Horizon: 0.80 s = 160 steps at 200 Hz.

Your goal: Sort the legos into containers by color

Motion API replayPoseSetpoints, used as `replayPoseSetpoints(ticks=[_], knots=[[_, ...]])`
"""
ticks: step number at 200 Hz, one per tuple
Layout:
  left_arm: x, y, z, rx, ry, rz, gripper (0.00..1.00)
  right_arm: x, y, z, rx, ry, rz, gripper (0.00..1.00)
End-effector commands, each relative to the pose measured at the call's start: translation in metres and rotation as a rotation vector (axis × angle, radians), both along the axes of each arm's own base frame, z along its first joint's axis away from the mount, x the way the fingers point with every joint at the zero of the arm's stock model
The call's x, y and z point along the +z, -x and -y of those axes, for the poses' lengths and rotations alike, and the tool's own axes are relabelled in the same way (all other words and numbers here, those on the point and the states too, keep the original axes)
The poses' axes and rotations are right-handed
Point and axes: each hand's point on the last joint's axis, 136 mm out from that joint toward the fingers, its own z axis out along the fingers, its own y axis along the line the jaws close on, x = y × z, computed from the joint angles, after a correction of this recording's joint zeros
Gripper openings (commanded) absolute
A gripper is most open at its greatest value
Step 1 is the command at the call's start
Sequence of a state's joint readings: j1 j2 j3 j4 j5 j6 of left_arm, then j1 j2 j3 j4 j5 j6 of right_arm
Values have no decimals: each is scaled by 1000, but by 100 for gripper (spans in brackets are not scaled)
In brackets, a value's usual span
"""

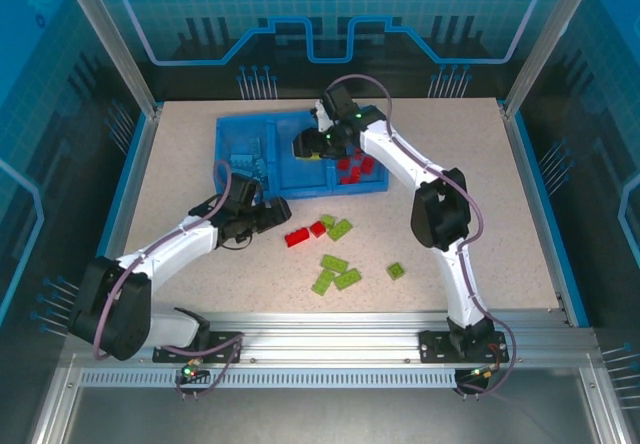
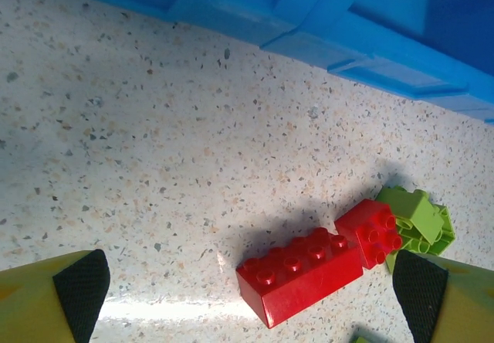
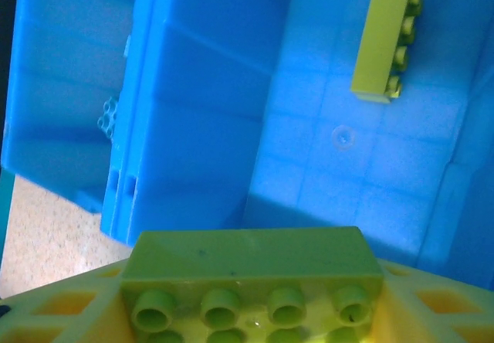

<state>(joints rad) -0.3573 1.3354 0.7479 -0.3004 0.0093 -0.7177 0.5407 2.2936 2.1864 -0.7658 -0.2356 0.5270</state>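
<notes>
A: A lime green brick (image 3: pixel 251 269) is seen right under the right wrist camera, studs toward the lens. It is lodged between the fingers of the right gripper (image 1: pixel 305 144) and hung over the middle compartment of the blue tray (image 1: pixel 232 129)

B: And a second green brick (image 3: pixel 384 38) is already lying on that floor, so the proper bin is chosen. A clean drop is called for: the jaws should be spread fully while kept low inside the walls. That way the brick is not bounced over the divider toward the red bricks (image 1: pixel 355 169) next door

A: How are those jaws set?

B: Partly apart. Whether the brick is pinched or already let go cannot be told

A: On the other side, the left gripper (image 2: pixel 251 290) is spread wide, with nothing held and its pads (image 2: pixel 81 289) clear of everything

B: A long red brick (image 2: pixel 301 273) is lined up between them on the table (image 2: pixel 154 127), touched at its end by a small red brick (image 2: pixel 370 231). A square approach is advised, so that only the long one is taken
</notes>
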Motion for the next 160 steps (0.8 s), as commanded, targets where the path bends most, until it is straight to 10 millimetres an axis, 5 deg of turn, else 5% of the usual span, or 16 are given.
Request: replayPoseSetpoints(ticks=[1, 36, 65, 70, 86, 124, 160], knots=[[-10, 7, 11, 4, 47, -51, 99, -19, 5, -4, -10, 59, -49, 76], [-13, 12, 24, -16, 41, -68, 99, -12, 7, -18, 46, 31, -16, 90], [-12, 12, 33, -39, 29, -78, 99, 1, 15, -28, 93, 10, 18, 92], [-12, 12, 34, -40, 26, -81, 99, 19, 19, -29, 103, -10, 49, 92], [-13, 13, 37, -51, 19, -85, 99, 28, 28, -27, 122, -3, 79, 92], [-21, 19, 51, -99, 4, -113, 99, 30, 45, 12, 90, 76, 139, 92], [-28, 22, 56, -185, -53, -118, 99, 18, 61, 70, -3, 100, 103, 92]])
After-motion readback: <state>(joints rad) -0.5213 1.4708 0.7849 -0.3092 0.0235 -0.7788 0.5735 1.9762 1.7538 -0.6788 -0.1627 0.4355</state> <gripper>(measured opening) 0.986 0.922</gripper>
